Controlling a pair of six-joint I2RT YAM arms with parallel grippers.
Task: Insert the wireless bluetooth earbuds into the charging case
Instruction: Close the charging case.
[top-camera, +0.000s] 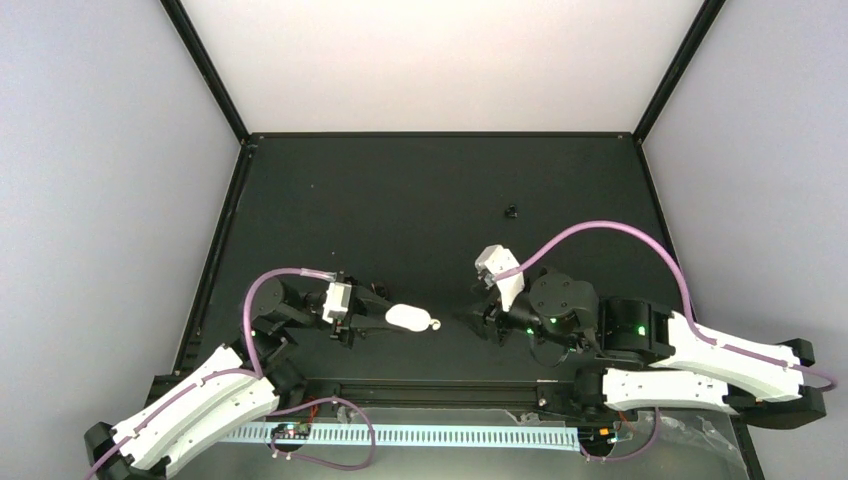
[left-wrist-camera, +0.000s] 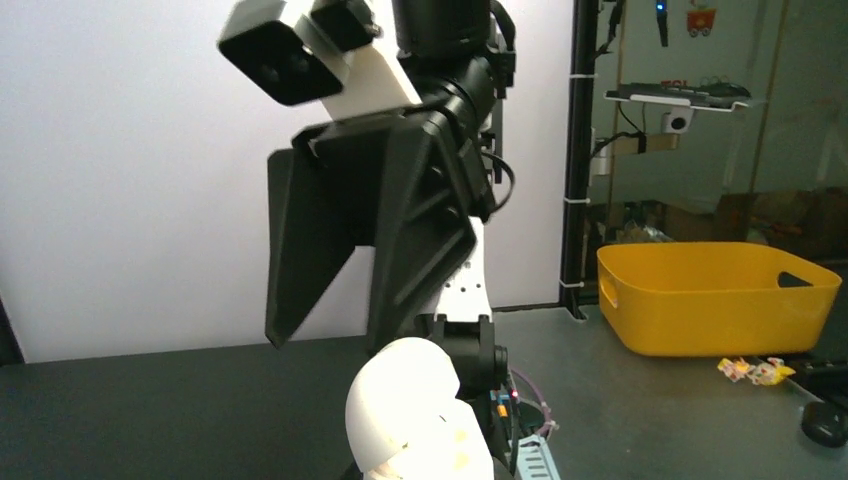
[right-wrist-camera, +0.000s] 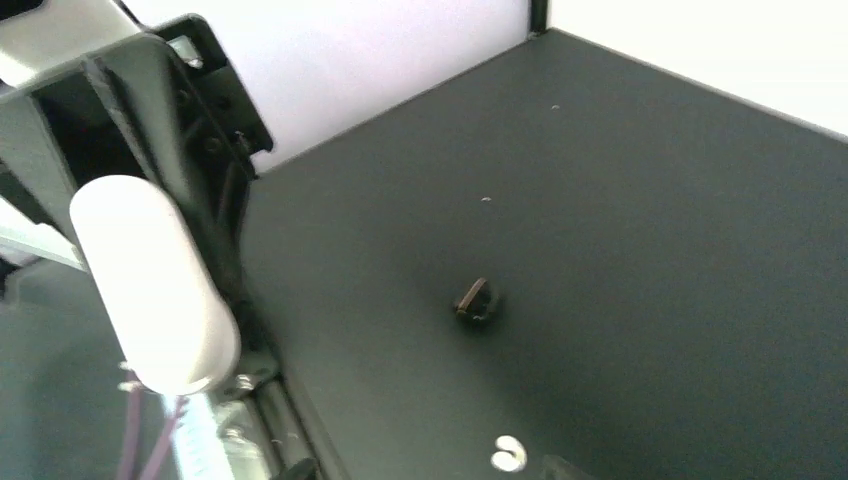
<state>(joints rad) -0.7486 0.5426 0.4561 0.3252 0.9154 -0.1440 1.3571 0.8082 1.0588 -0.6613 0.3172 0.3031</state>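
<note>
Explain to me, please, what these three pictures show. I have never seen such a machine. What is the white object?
These are two robot arms bolted at the near edge of a black table. One picture comes from a camera above and behind them. The other two come from small cameras on the arms' wrists.

The left gripper is shut on the white object, an oval charging case for earbuds. The right gripper faces it with its fingers apart and holds nothing.

On the table lie a small black object and, in the right wrist picture, one tiny white earbud. The yellow bin stands beyond the table.
</note>
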